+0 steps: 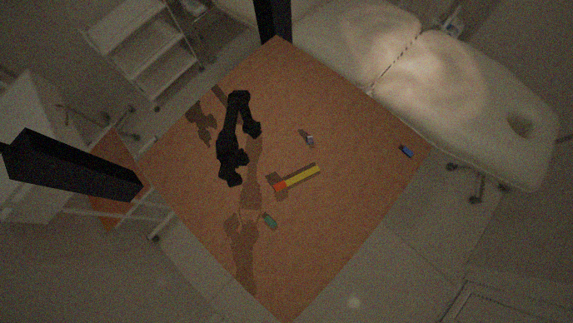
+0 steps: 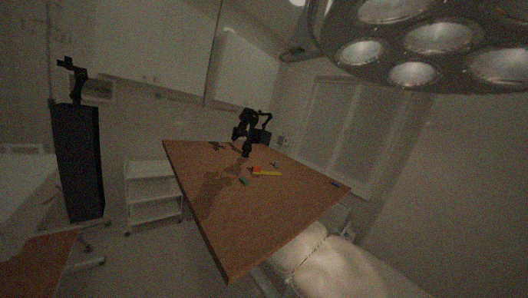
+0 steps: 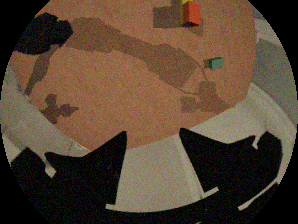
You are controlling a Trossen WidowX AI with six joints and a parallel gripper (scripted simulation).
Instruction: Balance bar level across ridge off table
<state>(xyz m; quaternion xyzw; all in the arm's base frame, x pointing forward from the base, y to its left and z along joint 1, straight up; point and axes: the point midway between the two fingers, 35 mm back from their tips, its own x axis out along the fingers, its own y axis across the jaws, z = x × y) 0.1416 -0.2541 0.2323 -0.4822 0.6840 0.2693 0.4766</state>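
The bar (image 1: 302,176) (image 2: 268,173) (image 3: 191,14) is a long yellow strip with a thicker orange block (image 1: 279,186) (image 2: 256,169) at one end. It lies low over the wooden table (image 1: 333,216) (image 2: 245,230) (image 3: 120,90); I cannot tell whether it touches it. A small grey-lavender piece (image 1: 310,140) (image 2: 276,164), perhaps the ridge, stands apart from the bar. My gripper (image 1: 243,170) (image 3: 153,133) is open and empty, raised above the table on the arm's side of the bar, off its orange end.
A small green block (image 1: 270,221) (image 2: 243,181) (image 3: 216,63) lies off the bar's orange end. A small blue block (image 1: 407,151) (image 2: 335,184) lies near a table corner. Dark pillars (image 1: 272,21) (image 2: 78,165) stand beyond the table. Arm shadows cross the table.
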